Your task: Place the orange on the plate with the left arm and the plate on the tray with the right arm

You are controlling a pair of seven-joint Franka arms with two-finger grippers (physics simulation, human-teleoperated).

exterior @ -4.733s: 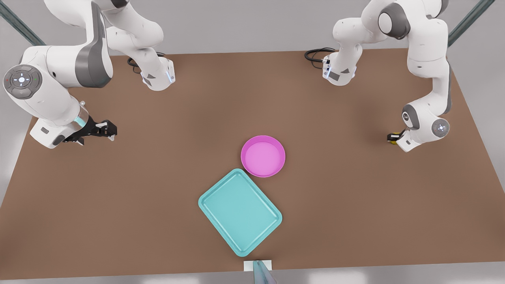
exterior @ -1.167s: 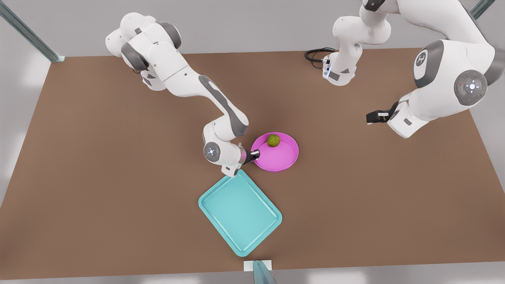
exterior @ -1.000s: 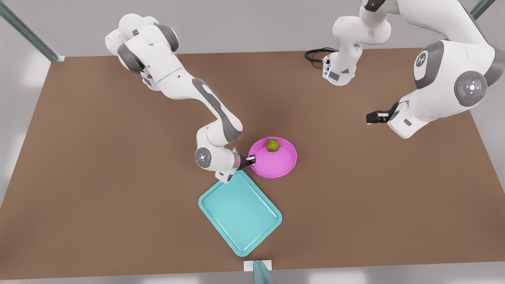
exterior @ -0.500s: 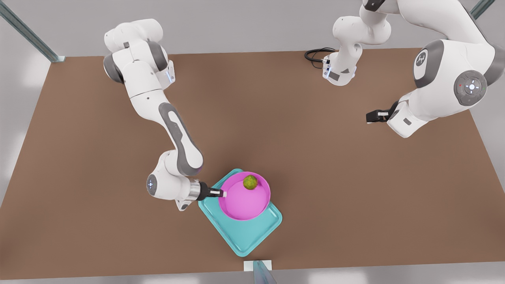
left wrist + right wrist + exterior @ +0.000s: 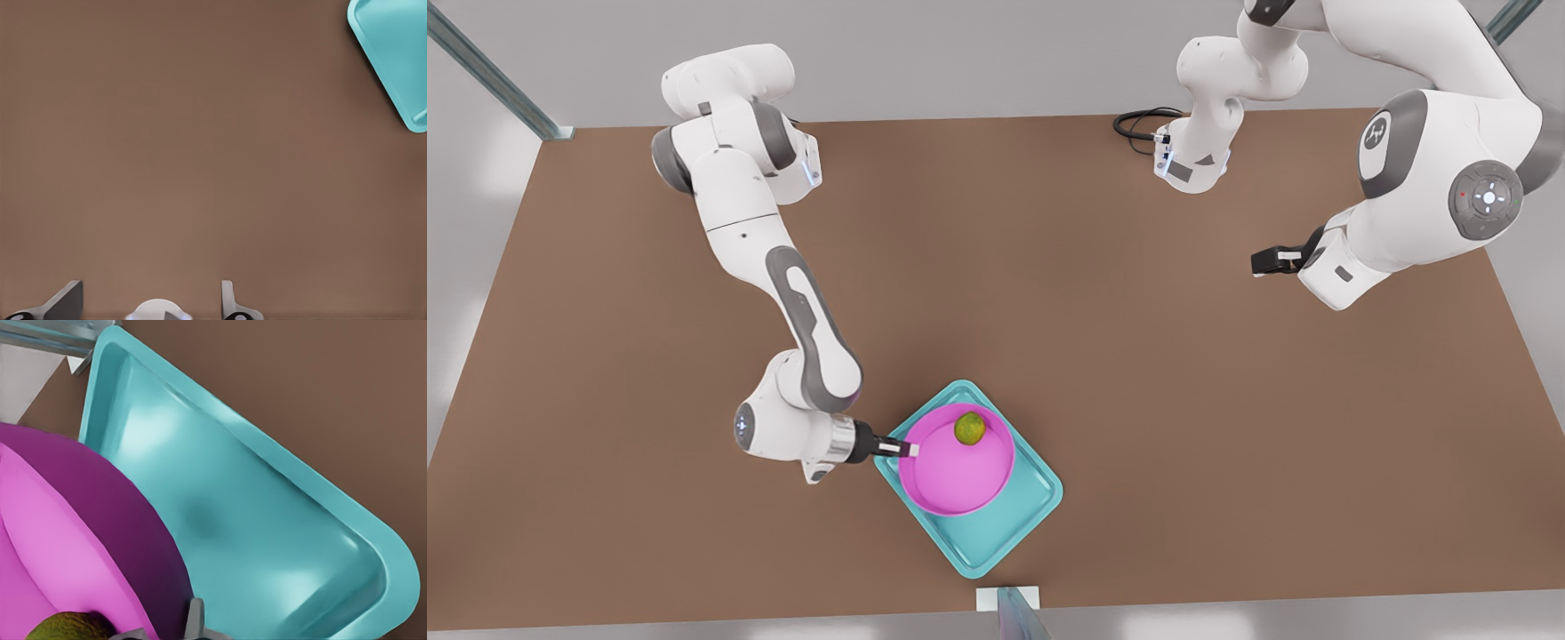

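The pink plate (image 5: 951, 476) hangs over the turquoise tray (image 5: 1014, 524), covering its upper half, with the greenish orange (image 5: 969, 428) lying in it near the far rim. My right gripper (image 5: 907, 449), on the arm at the front view's left, is shut on the plate's near-left rim. The right wrist view has the plate (image 5: 67, 520), the orange (image 5: 67, 628) and the tray (image 5: 267, 540) beneath; I cannot tell whether the plate touches the tray. My left gripper (image 5: 1267, 260) waits open at the front view's right, high over bare table, its fingers (image 5: 230, 307) apart.
The brown table (image 5: 1227, 444) spreads wide around the tray. A corner of the tray (image 5: 393, 53) is in the left wrist view. Both arm bases and a black cable (image 5: 1138, 120) stand at the far edge. A small white block (image 5: 1009, 600) sits at the near edge.
My right gripper carried the plate with the orange from the table onto the tray, and in the last half second shifted it a little toward the front view's lower left. The left arm moved earlier, then stayed put.
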